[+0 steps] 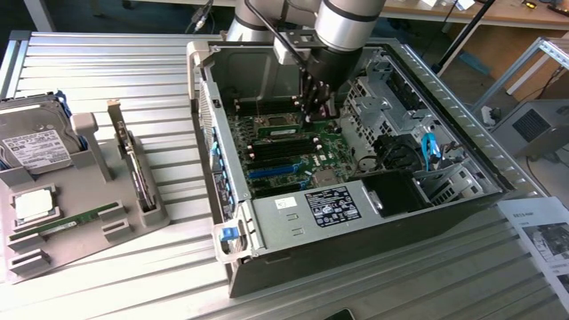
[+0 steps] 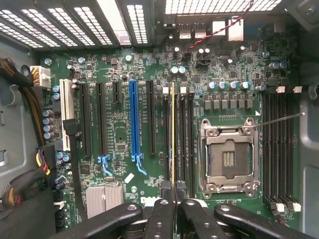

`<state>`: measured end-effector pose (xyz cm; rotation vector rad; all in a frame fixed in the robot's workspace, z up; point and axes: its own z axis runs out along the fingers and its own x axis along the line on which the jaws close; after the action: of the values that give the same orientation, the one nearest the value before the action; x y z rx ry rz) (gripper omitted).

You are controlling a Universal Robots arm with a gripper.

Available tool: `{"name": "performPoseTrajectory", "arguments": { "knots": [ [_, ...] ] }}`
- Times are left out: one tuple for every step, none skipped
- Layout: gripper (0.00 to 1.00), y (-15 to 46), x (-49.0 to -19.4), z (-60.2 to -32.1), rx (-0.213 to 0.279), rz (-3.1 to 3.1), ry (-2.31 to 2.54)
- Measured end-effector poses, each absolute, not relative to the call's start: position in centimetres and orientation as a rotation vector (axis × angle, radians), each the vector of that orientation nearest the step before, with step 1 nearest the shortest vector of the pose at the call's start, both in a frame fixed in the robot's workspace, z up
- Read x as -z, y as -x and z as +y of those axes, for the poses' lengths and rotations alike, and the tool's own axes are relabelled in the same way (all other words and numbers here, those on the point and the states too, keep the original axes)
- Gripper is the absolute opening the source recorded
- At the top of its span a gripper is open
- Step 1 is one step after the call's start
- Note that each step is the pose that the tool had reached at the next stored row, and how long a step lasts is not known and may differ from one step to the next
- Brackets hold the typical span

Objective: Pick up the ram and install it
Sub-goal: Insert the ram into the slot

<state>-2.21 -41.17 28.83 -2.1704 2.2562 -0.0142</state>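
Note:
My gripper [image 2: 173, 200] is shut on the ram [image 2: 173, 134], a thin green stick seen edge-on with its yellowish edge toward the camera. The stick runs along the black memory slots [image 2: 184, 139] beside the empty CPU socket [image 2: 229, 158] on the green motherboard [image 2: 119, 124]. Whether it is seated in a slot I cannot tell. In the exterior view the arm reaches down into the open computer case [image 1: 444, 107], with the gripper [image 1: 313, 115] low over the board. A second ram stick [image 1: 66, 225] lies on the grey tray [image 1: 89, 247] at the exterior view's left.
On the tray also sit a square silvery CPU chip [image 1: 34, 204], a hard drive [image 1: 31, 143] and an upright expansion card [image 1: 135, 163]. More memory slots [image 2: 279, 144] lie past the socket. Drive cages and cables [image 1: 400, 143] crowd the case's right side. A paper sheet [image 1: 542, 243] lies nearby.

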Motion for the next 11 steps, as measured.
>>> {"name": "performPoseTrajectory", "arguments": {
  "knots": [
    [0.12, 2.21, -28.71, -41.17, 0.014, 2.256, 2.170],
    [0.12, 2.21, -28.59, -41.17, 0.014, 2.256, 2.170],
    [0.12, 2.21, -28.52, -41.17, 0.014, 2.256, 2.170],
    [0.12, 2.21, -28.44, -41.17, 0.014, 2.256, 2.170],
    [0.12, 2.21, -28.25, -41.17, 0.014, 2.256, 2.170],
    [0.12, 2.20, -28.13, -41.17, 0.014, 2.256, 2.170],
    [0.12, 2.20, -28.06, -41.17, 0.014, 2.256, 2.170],
    [0.12, 2.20, -27.99, -41.17, 0.014, 2.256, 2.170],
    [0.12, 2.20, -27.91, -41.17, 0.014, 2.256, 2.170],
    [0.12, 2.20, -27.83, -41.17, 0.014, 2.256, 2.170],
    [0.12, 2.20, -27.76, -41.17, 0.014, 2.256, 2.170]
  ]
}}
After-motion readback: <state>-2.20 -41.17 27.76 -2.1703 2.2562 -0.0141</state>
